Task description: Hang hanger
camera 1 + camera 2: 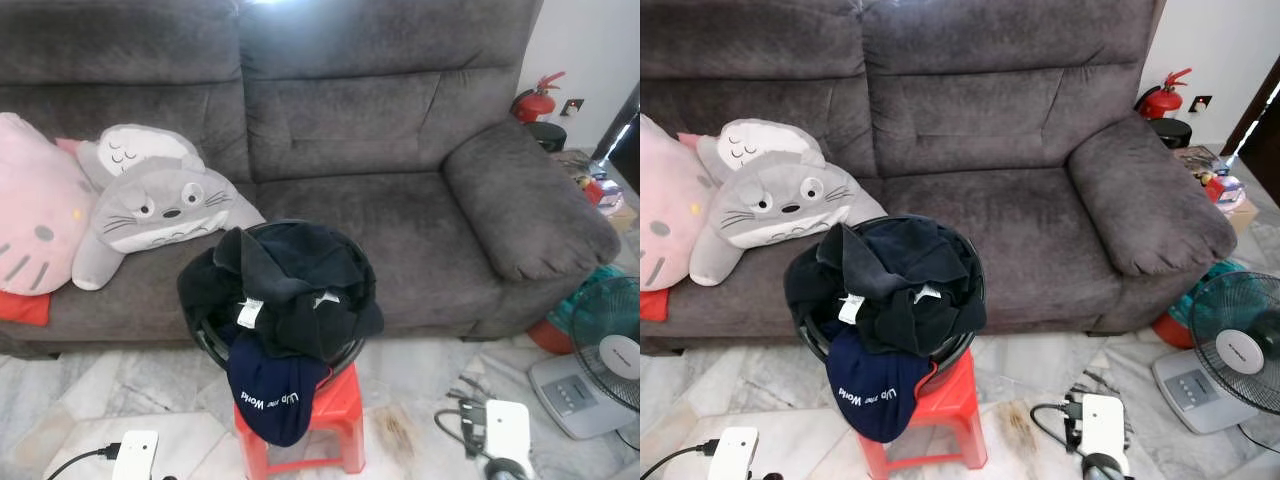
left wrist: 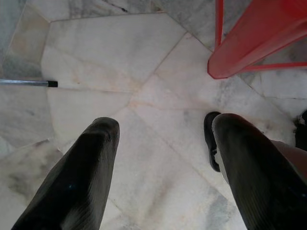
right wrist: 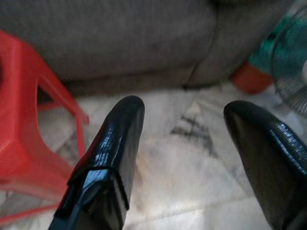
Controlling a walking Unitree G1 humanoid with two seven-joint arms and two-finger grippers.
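A black round basket (image 1: 352,352) heaped with dark clothes (image 1: 290,280) stands on a red plastic stool (image 1: 335,405) in front of a grey sofa (image 1: 420,230). A navy garment with white lettering (image 1: 270,400) hangs over the basket's front. My left gripper (image 2: 163,127) hangs low over the marble floor beside the stool's leg (image 2: 254,43), open with nothing between its fingers. My right gripper (image 3: 184,108) is also low and open, empty, with the stool (image 3: 24,129) to one side and the sofa base (image 3: 120,38) ahead.
A grey plush (image 1: 160,205) and a pink plush (image 1: 30,210) lie on the sofa's left seat. A floor fan (image 1: 610,345) stands at the right, a red fire extinguisher (image 1: 535,100) behind the armrest. The white boxes with cables (image 1: 507,428) are parts of my arms.
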